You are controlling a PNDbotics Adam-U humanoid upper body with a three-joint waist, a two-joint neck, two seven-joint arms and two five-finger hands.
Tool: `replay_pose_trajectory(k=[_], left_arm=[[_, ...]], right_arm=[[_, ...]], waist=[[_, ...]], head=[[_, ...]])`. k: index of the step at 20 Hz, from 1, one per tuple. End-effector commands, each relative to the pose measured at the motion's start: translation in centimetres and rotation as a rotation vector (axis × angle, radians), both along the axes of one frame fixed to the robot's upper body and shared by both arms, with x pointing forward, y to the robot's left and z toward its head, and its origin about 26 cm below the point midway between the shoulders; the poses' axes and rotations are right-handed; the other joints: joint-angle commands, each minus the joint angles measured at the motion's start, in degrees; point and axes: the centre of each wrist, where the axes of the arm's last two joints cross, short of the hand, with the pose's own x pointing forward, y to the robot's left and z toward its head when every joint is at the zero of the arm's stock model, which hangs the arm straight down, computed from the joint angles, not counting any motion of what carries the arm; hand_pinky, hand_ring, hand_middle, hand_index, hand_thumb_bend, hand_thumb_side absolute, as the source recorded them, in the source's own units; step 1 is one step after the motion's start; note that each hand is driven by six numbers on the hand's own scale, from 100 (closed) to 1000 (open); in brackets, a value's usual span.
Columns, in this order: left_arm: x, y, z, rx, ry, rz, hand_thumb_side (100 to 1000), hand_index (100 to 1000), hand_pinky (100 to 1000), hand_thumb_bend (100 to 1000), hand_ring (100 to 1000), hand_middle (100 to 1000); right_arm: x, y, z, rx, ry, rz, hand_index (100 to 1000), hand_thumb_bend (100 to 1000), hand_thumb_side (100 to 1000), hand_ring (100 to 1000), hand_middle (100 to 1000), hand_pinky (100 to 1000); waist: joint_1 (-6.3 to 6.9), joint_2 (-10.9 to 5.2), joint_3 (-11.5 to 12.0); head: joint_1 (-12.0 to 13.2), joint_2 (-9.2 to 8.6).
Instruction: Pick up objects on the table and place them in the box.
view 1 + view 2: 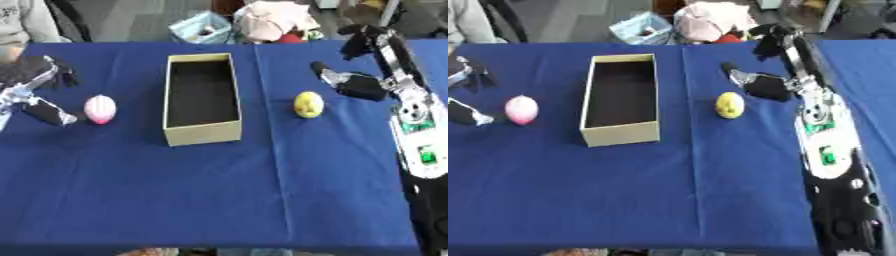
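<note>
A long tan cardboard box [202, 132] with a dark inside stands open in the middle of the blue table [219, 190]. A pink ball [100, 109] lies to its left, a yellow ball [308, 104] to its right. My left hand [39, 95] hovers just left of the pink ball, fingers spread and holding nothing. Just beyond and to the right of the yellow ball is my right hand [354, 82], open, its thumb reaching toward the ball without touching it.
Beyond the table's far edge lie a light blue basket [199, 27] and a heap of pink and white things [276, 20]. A person's sleeve [22, 22] shows at the far left corner. My right forearm [418, 135] runs along the table's right side.
</note>
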Motion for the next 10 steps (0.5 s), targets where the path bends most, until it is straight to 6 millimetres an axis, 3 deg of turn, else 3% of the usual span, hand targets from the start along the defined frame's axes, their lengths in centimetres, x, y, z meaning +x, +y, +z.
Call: replay_pose_trajectory(k=[1, 10], left_arm=[[0.7, 0.8, 0.9, 0.050, 0.047, 0.012, 145, 688, 624, 581, 544, 562], [2.2, -0.3, 0.8, 0.041, 0.087, 0.014, 169, 687, 614, 612, 538, 557]], right_arm=[[0.1, 0.2, 0.9, -0.005, -0.029, 0.006, 794, 477, 393, 566, 526, 683], [0.1, 0.4, 0.8, -0.001, -0.027, 0.009, 794, 468, 403, 566, 525, 682]], waist=[[0.08, -1.03, -0.06], [-0.11, -1.18, -0.20]], head=[[0.27, 0.33], [0.39, 0.33]])
